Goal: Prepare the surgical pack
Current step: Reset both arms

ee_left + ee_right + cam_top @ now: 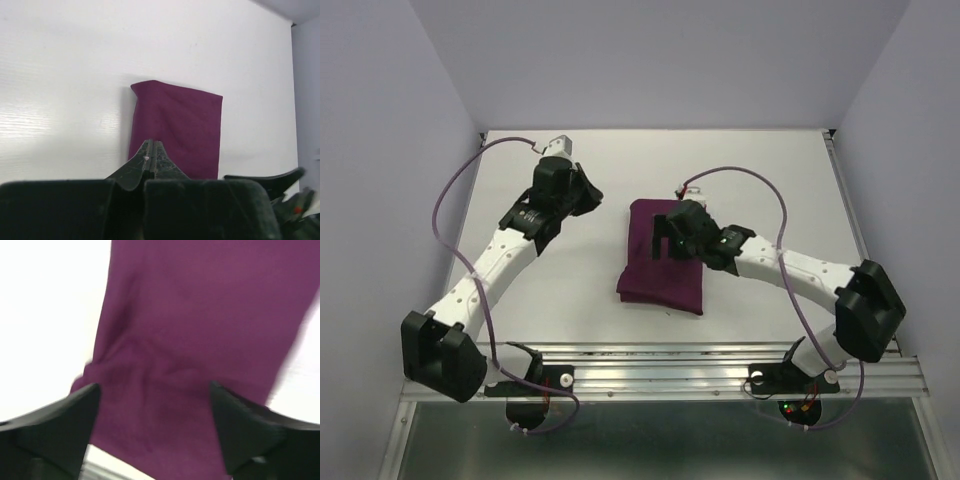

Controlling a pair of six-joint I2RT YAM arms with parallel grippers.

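- Centrally, the surgical pack [658, 282] lies folded (a maroon rectangle).
- Left gripper [152, 150], at its ten o'clock, jaws clenched, empty.
- Right gripper [153, 387] over its twelve o'clock end, jaws released.

Bright even light, soft shadows, glare on white table [60, 75], right wrist view blurred

The surgical pack [655, 278] lies flat on the worktop [770, 170], a little toward 6 o'clock of its centre. The right tool [664, 236] hangs over the pack's 12 o'clock half, its arm reaching in from 4 o'clock. The left tool [596, 195] sits at 10 o'clock of the pack, apart from it.
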